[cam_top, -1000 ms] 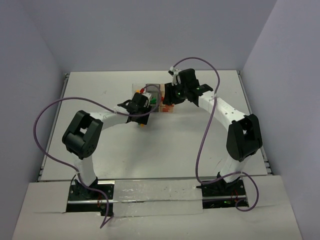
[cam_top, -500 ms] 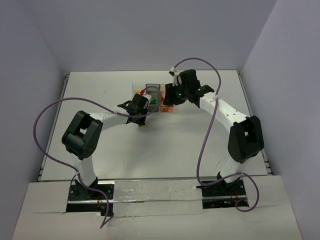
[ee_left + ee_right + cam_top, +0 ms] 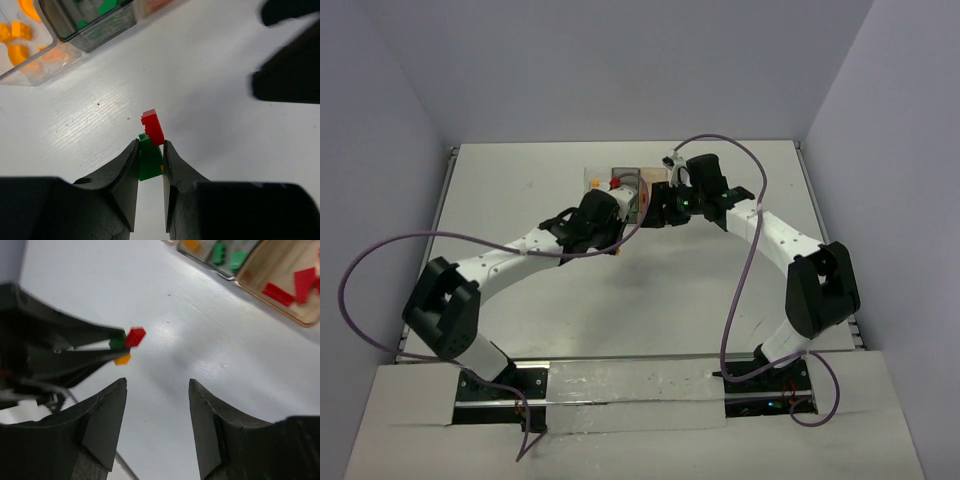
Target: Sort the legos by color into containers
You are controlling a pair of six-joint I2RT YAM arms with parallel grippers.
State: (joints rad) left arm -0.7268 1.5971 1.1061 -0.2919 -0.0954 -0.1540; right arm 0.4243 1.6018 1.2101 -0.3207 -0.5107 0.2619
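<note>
Currently, left hand: you are pinching a green lego, red lego at its 12 o'clock.
Right hand: you are holding it spread.

Surface: white matt table, faintly streaked, with a few dark specks showing in the wrist views.
Containers: three joined bins standing directly on the table, at 12 o'clock from its centre, toward the far edge. The row runs from 9 to 3 o'clock.
Row order: clear bin at the 9 o'clock end, dark grey bin in the middle, amber-tan bin at the 3 o'clock end.
Near edge: left arm base at 7 o'clock, right arm base at 5 o'clock.
</note>
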